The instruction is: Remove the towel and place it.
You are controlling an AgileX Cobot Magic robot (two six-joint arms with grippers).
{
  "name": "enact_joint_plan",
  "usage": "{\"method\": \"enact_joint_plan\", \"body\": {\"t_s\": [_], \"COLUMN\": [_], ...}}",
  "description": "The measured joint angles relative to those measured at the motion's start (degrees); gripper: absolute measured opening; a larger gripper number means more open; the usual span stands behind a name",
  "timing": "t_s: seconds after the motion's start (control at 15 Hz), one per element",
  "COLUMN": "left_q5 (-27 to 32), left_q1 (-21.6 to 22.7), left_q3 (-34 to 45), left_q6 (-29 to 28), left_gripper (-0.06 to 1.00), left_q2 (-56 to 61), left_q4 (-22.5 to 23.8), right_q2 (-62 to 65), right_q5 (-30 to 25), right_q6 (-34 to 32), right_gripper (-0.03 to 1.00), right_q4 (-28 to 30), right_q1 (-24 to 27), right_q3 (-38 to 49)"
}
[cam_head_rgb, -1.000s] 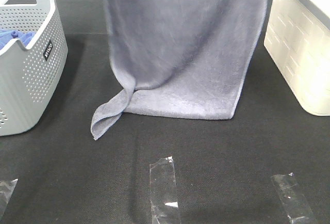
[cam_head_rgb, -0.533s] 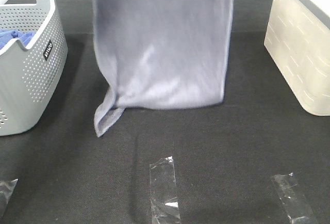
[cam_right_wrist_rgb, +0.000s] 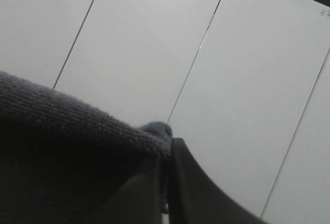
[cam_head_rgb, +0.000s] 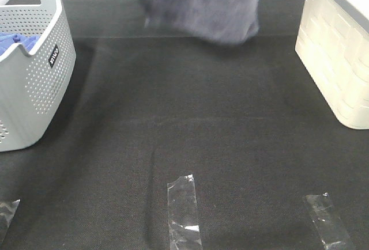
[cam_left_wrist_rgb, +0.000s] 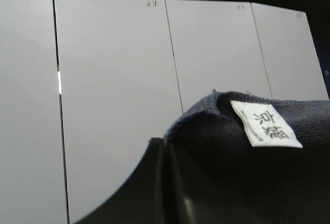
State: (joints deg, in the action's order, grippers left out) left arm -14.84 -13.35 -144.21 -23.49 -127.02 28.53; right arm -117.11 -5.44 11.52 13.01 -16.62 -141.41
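While both arms are raising it, the large grey-lavender terry towel (cam_head_rgb: 199,8) is leaving the work surface. One sec. ago its lower hem and a folded corner were lying on the black fabric-covered table (cam_head_rgb: 190,123). Now only a blurred lower portion is showing at the far edge of the exterior view, hanging clear of the table, approx. midway between the two containers. Judgement: the removal phase is finishing and the placing phase is not yet starting. The blur is suggesting fast motion, so the cloth may be swinging.

Grip status:
- The left gripper (cam_left_wrist_rgb: 165,152) is clamping a towel corner beside a white sewn label w/ printed characters (cam_left_wrist_rgb: 265,123), jaws pressed together on the cloth.
- The right gripper (cam_right_wrist_rgb: 167,167) is pinching another hem section the same way.
- Neither gripper is showing in the ext. view.

Surface:
- The table centre, where the hem was resting, is now showing only black fabric.
- Clear tape strips are sticking near its front edge: one centre (cam_head_rgb: 183,207), one right (cam_head_rgb: 326,218), one at the left corner (cam_head_rgb: 7,212).
- A grey perforated plastic basket (cam_head_rgb: 34,88) is standing at left, holding a bright blue cloth (cam_head_rgb: 14,42).
- A white ribbed plastic bin (cam_head_rgb: 334,60) is standing at right.
- Both containers are staying in position.

Room: both wrist cams are facing pale grey flat panels w/ thin dark seams (cam_left_wrist_rgb: 113,79). Wall or ceiling: cannot tell.
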Motion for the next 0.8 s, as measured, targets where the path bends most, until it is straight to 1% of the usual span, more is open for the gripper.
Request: {"method": "enact_joint_plan", "body": {"t_s": [0.07, 0.13, 0.27, 0.33, 0.4, 0.53, 0.6, 0.73, 0.8], "left_q5": [0.2, 2.1, 9.0, 14.8, 22.7, 38.2, 49.9, 61.4, 67.1], "left_q1": [0.0, 0.0, -0.1, -0.5, -1.4, -3.8, -5.2, -6.2, -6.4], "left_q3": [-0.3, -0.3, 0.3, 1.1, 2.1, 4.9, 5.3, 5.3, 5.3], "left_q6": [0.4, 0.7, 0.5, -0.2, -0.5, -0.6, 2.2, 7.3, 9.2], "left_gripper": [0.00, 0.00, 0.00, 0.00, 0.00, 0.00, 0.00, 0.00, 0.00], "left_q2": [0.0, -0.6, -2.5, -4.0, -5.6, -7.1, -7.5, -7.4, -7.4], "left_q4": [0.0, 0.1, 0.1, -0.1, -0.4, -3.5, -6.2, -10.5, -13.5], "right_q2": [0.2, 0.2, -0.2, -0.6, -0.8, -0.9, -0.9, -0.9, -0.9], "right_q5": [-1.4, -4.6, -13.7, -17.7, -21.0, -26.2, -29.6, -35.8, -39.9], "right_q6": [0.4, 0.6, 1.0, 1.0, 0.9, 0.1, -1.1, -1.8, -2.0], "right_gripper": [0.00, 0.00, 0.00, 0.00, 0.00, 0.00, 0.00, 0.00, 0.00], "right_q4": [0.1, 0.1, 0.8, 1.3, 1.5, 1.5, 0.2, -3.2, -4.8], "right_q1": [0.0, 0.0, 0.0, 0.0, 0.0, 0.0, 0.0, 0.0, 0.0], "right_q3": [-0.2, 0.4, 3.7, 6.1, 9.6, 16.3, 20.0, 22.7, 23.4]}}
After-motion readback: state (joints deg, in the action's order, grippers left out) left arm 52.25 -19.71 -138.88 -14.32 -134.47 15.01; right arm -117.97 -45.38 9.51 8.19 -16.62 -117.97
